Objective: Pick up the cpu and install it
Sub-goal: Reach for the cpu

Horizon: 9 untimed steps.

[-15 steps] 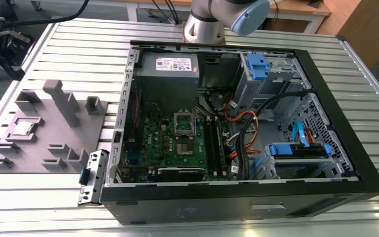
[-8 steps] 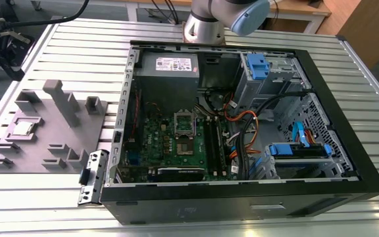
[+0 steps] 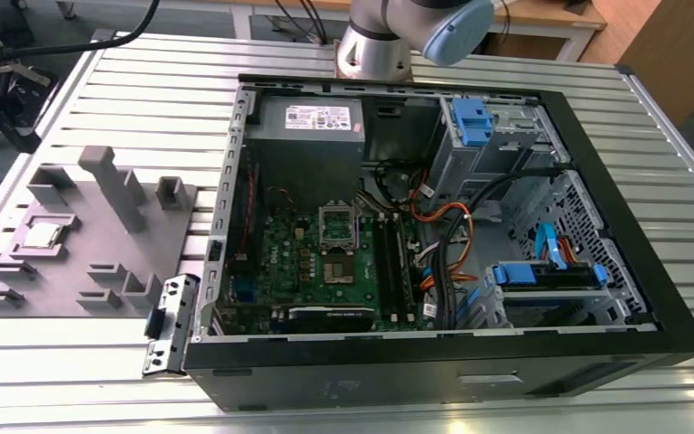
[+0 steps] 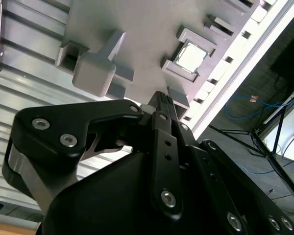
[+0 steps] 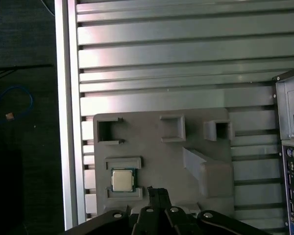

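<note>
The cpu (image 3: 41, 235) is a small square chip with a silver top, lying flat in a recess of the grey plastic tray (image 3: 94, 258) at the exterior view's left. Both wrist views show it from above: the cpu (image 5: 122, 180) in its recess, and the cpu (image 4: 191, 56) with a bright top. My black gripper (image 5: 156, 192) hangs above the tray, a little to one side of the chip and clear of it. The gripper (image 4: 161, 98) tips stand together, shut, with nothing between them. The metal-framed socket (image 3: 337, 226) sits on the green motherboard (image 3: 311, 271) inside the open computer case.
The open black computer case (image 3: 636, 298) lies on a slatted metal table (image 3: 142, 81), with cables, blue drive brackets and a power supply (image 3: 311, 117) inside. The tray carries raised blocks (image 3: 112, 181) and other recesses. The arm's base (image 3: 378, 50) stands behind the case.
</note>
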Tool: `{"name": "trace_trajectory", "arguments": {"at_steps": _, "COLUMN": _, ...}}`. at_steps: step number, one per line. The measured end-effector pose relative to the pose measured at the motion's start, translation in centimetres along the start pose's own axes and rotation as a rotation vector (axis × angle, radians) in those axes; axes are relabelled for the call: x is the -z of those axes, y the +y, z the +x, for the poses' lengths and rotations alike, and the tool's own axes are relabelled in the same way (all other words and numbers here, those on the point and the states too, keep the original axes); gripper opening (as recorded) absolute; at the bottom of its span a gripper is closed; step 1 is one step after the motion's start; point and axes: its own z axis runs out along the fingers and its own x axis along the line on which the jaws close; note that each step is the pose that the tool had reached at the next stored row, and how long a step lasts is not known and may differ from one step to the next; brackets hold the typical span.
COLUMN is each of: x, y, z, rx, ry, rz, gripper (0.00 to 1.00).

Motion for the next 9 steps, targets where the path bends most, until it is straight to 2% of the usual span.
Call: {"name": "trace_trajectory", "arguments": {"at_steps": 9, "x": -1.01, "y": -1.73, "z": 0.44, "rx": 0.0, "ry": 0.0019, "rz": 0.0002, "gripper": 0.11}}
